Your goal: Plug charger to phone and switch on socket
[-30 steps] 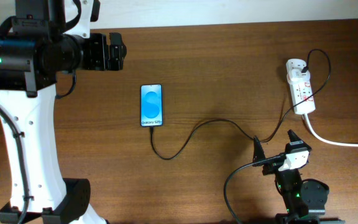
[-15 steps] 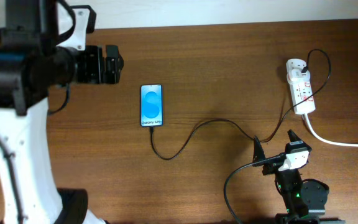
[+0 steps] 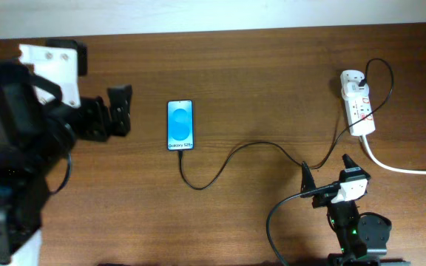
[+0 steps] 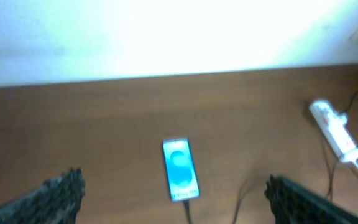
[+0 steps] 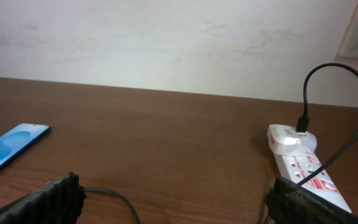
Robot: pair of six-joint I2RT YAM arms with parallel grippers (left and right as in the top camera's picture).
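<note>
The phone [image 3: 180,125] lies flat with its blue screen up, left of the table's middle. It also shows in the left wrist view [image 4: 180,169] and the right wrist view [image 5: 8,149]. The charger cable [image 3: 231,155] runs from the phone's near end in a loop toward the socket [image 3: 357,103] at the right, where a black plug sits in its far end. The socket also shows in both wrist views [image 4: 334,129] [image 5: 303,165]. My left gripper [image 3: 118,111] is open and empty, left of the phone. My right gripper [image 3: 328,171] is open and empty, in front of the socket, above the cable.
The socket's thick white cord [image 3: 405,168] runs off the right edge. The wall [image 5: 166,43] stands behind the table's far edge. The left arm's big body [image 3: 13,155] covers the table's left side.
My left arm has swung toward the front, bringing its gripper from the far edge down to the phone's level. The right arm, phone, cable and socket have not moved.
</note>
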